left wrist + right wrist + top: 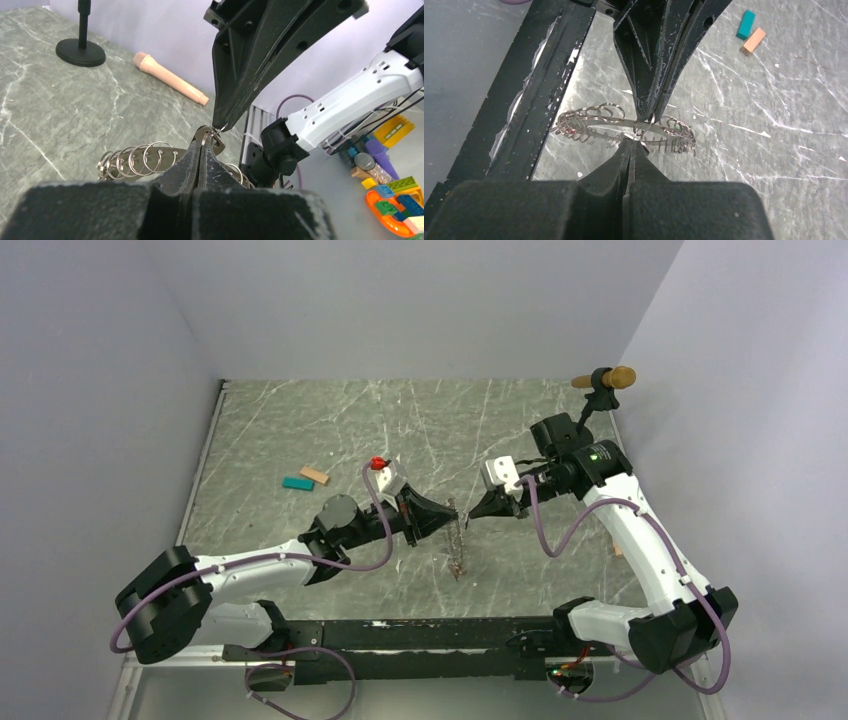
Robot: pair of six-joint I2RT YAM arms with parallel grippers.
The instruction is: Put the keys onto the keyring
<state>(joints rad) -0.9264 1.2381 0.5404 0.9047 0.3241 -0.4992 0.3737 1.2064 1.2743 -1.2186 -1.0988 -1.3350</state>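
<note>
From above, we are watching the left gripper [450, 519] and right gripper [473, 514] meeting tip to tip, both pinching the keyring [457, 550] so it is hanging above the table [300, 420]. Left wrist: jaws clamping its band, loops fanning sideways. Right wrist: the same pinch, probably handing it over to the left gripper; we cannot make out the keys.

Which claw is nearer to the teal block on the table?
Left. The left claw is to the right of the teal block; the right claw lies farther right, both shut on the keyring.
</note>
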